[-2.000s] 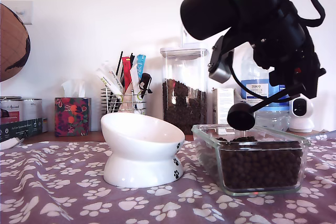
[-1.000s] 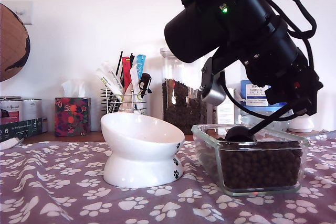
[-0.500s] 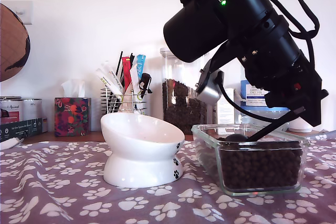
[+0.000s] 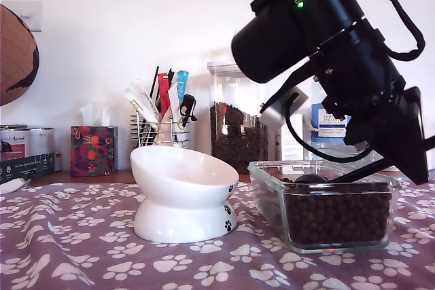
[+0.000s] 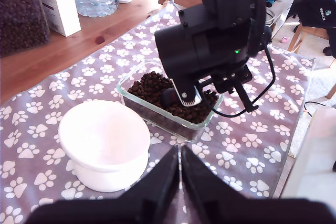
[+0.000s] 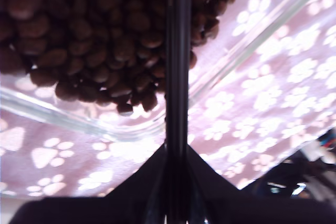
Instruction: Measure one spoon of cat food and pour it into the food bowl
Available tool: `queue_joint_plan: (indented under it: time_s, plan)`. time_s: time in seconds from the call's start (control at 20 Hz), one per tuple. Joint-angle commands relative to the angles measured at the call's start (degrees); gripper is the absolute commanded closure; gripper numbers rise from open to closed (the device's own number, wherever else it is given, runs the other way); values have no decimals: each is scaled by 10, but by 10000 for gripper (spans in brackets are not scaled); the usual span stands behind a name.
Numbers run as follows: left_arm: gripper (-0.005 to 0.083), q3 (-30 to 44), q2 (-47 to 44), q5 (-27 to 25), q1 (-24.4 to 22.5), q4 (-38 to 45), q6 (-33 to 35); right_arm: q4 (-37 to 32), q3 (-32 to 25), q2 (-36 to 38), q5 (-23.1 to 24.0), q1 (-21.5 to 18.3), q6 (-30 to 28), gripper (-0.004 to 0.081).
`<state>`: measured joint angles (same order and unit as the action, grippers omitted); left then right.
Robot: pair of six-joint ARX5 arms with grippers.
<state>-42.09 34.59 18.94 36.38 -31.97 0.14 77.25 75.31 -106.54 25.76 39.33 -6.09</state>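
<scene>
My second gripper (image 6: 177, 166) is an end effector clenched on the long handle of the spoon (image 4: 311, 180), whose cup sits low in the cat food (image 4: 338, 215) inside the clear glass dish (image 4: 268, 191) at the exterior view's right. My first gripper (image 5: 180, 179) hangs well apart above the surface, its end effector pressed closed on nothing, looking down on the food bowl (image 4: 183, 191), which stands just beside the dish toward the exterior view's left and looks empty. The step in hand looks like the scoop itself, and most of the risk lies in the lift. The handle is thin and held far from the cup, so a loaded cup could twist in the grip and tip pellets back or onto the paw-print cloth (image 4: 81, 249). A fast or steep pull could also come up heaped and shed kibble over the dish wall. The handle runs close over the dish rim in the second wrist view, so dragging outward rather than upward might catch the glass and shove the dish toward the bowl. The bowl's slanted rim faces partly toward the dish, but a pour begun too early would likely land on the cloth between them.
</scene>
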Motion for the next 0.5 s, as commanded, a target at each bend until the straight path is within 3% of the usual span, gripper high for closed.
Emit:
queue_joint_plan:
  time_s: [0.0,0.45]
  plan:
    - [796,7,-2,1,1,2,-3,9,2,-1,-19,-7,7,783]
    - [796,7,-2,1,1,2,-3,12,63,-1,-68,-9,1,783]
